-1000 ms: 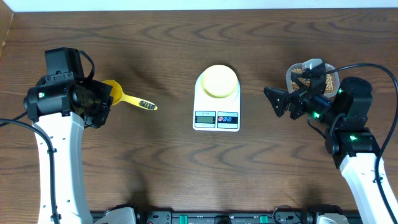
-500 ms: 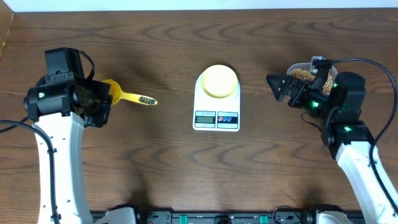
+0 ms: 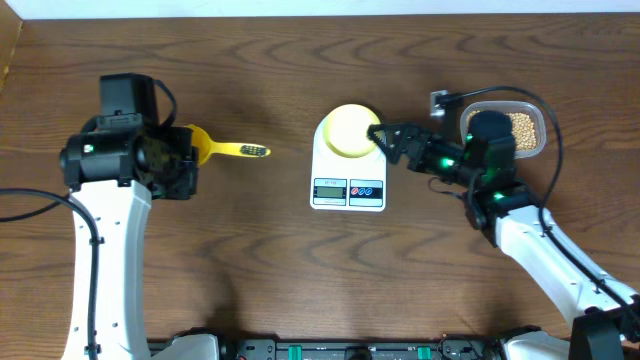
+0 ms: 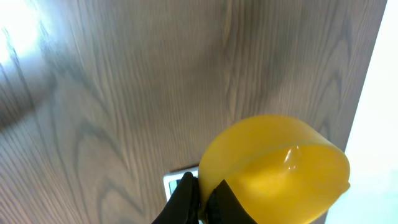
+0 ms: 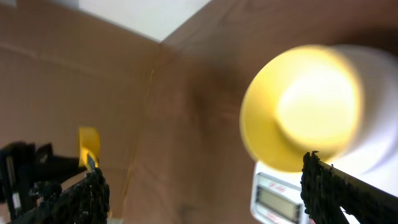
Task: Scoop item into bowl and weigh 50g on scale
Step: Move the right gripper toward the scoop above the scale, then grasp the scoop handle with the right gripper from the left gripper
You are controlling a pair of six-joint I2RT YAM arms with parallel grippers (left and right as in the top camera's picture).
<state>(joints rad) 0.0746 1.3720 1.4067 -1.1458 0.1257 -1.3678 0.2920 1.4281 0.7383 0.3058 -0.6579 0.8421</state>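
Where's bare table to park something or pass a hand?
Free: the table in front of the scale, out to the near edge; the strip between the scoop and scale; the far edge behind the bowl. Crowded: right of the scale, where the open right gripper is at the bowl, tub beyond.

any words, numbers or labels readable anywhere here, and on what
No text can be read in any view.
Grey LCD display on the white rounded-rectangular digital kitchen scale: too small in the overhead view, blurred in the right wrist view.
Three round buttons beside it: marks too small to read.
Dark marks on the handle of the bright yellow plastic scoop: too small to read.
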